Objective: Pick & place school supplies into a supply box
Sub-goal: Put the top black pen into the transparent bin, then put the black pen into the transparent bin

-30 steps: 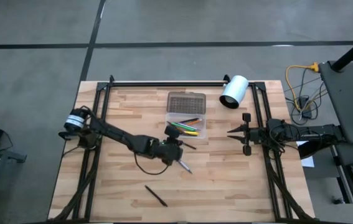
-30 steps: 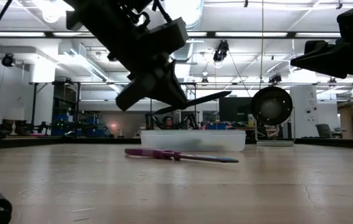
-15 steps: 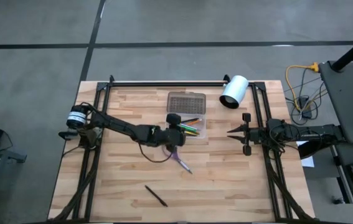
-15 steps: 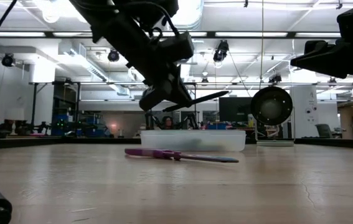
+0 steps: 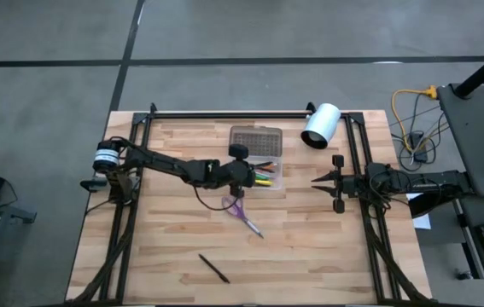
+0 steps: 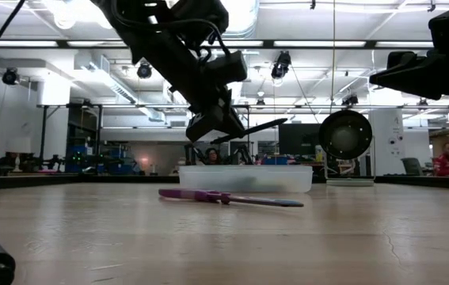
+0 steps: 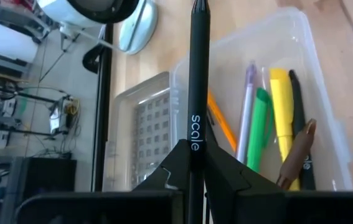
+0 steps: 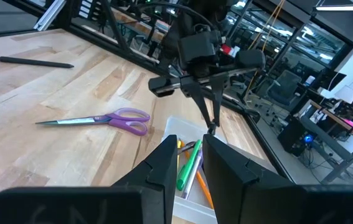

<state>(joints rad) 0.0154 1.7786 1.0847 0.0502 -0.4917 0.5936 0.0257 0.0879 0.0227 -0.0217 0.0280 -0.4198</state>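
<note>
Left gripper [image 7: 193, 163] clamps black pen [image 7: 198, 74] above supply box [image 7: 325, 106].

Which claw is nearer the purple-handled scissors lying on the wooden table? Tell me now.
Left. The left claw, shut on a black pen, hangs above the clear plastic supply box, just beyond the purple-handled scissors. The right claw waits by the table's right edge, farther off.

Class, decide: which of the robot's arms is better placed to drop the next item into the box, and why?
Left. The left gripper holds a black pen right over the box; the right gripper waits empty beside the table's edge.
</note>
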